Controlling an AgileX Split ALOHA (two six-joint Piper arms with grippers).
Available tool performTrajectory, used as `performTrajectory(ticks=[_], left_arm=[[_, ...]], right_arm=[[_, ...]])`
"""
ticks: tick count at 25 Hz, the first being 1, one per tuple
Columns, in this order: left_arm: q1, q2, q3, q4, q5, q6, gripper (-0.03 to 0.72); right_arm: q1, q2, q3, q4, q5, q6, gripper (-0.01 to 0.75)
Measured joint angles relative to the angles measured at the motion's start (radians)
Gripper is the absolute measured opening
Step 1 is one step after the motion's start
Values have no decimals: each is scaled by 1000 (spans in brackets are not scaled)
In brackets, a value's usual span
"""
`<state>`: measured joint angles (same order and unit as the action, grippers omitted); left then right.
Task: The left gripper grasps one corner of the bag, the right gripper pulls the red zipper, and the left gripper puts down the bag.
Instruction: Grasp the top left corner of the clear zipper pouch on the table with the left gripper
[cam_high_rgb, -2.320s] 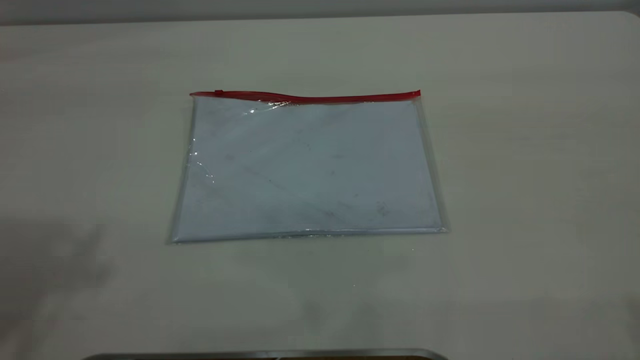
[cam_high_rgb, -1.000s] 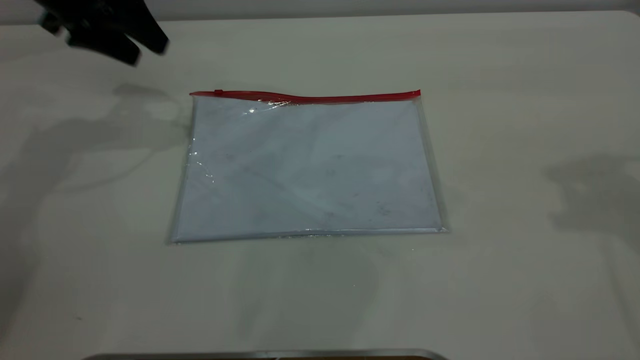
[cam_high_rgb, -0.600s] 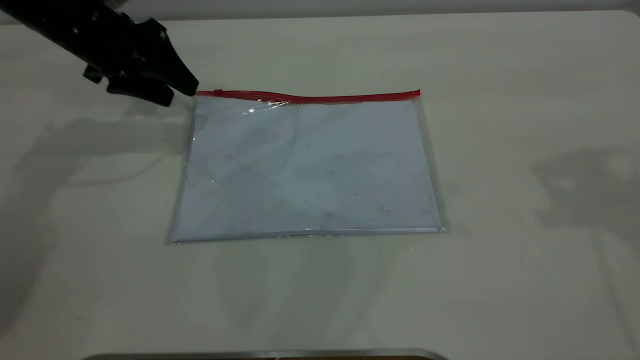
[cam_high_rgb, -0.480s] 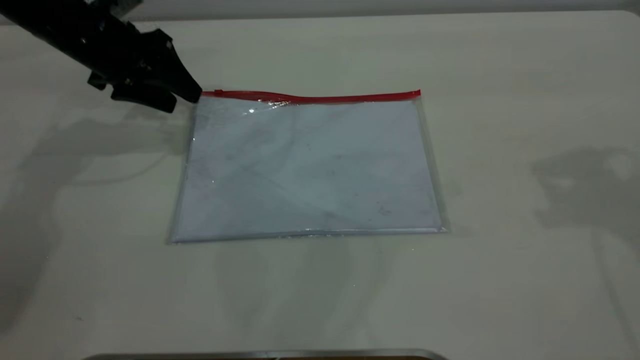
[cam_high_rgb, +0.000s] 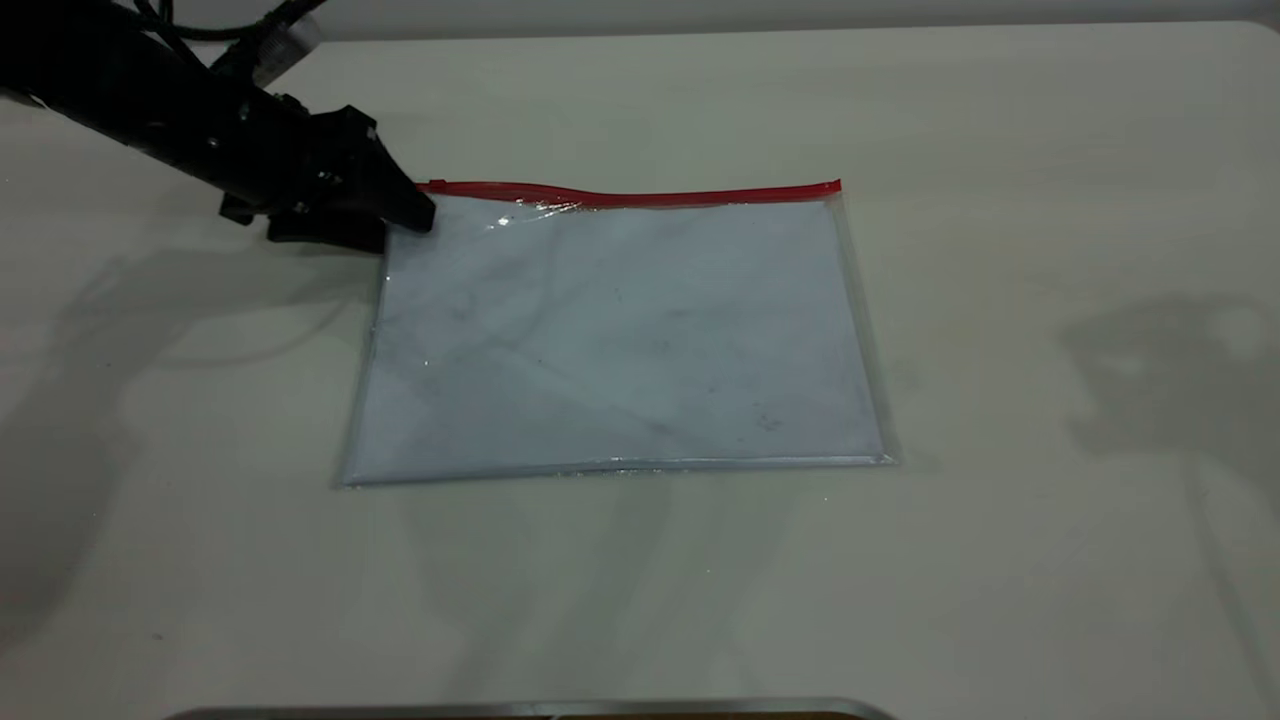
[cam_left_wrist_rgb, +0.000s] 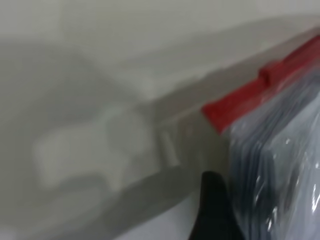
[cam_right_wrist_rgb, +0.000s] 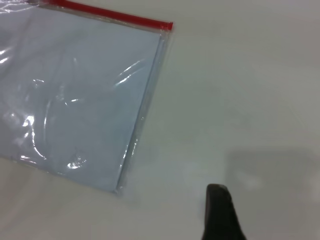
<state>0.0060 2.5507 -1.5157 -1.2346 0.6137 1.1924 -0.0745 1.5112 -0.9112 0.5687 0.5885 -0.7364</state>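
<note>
Left end effector (cam_high_rgb: 405, 215) low at the bag (cam_high_rgb: 620, 335)'s red-strip corner (cam_high_rgb: 425, 190), grip state unclear.

The left gripper (cam_high_rgb: 405, 215) covers the bag's (cam_high_rgb: 615, 335) left zipper corner, so contact cannot be told; the left wrist view is blurred, and only one finger (cam_right_wrist_rgb: 220, 212) of the right gripper shows, cut off.
</note>
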Motion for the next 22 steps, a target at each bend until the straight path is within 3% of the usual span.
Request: performTrajectory(ticks=[6, 9, 12, 15, 16, 17, 22], left_arm=[[-15, 41, -5, -109, 22, 106, 578], [-22, 46, -5, -126, 28, 113, 531], [-22, 46, -5, -128, 34, 114, 387], [-22, 46, -6, -128, 56, 164, 137], [-22, 46, -11, -126, 68, 200, 86], [-22, 45, -20, -120, 87, 238, 57], [-32, 8, -132, 43, 191, 365, 53]], right_arm=[[0, 0, 0, 13, 0, -6, 520], [0, 0, 0, 13, -1, -8, 520], [0, 0, 0, 14, -2, -8, 520], [0, 0, 0, 15, -4, -11, 520], [0, 0, 0, 15, -4, -21, 520], [0, 0, 0, 15, -7, -32, 520], [0, 8, -1, 69, -35, -167, 520]])
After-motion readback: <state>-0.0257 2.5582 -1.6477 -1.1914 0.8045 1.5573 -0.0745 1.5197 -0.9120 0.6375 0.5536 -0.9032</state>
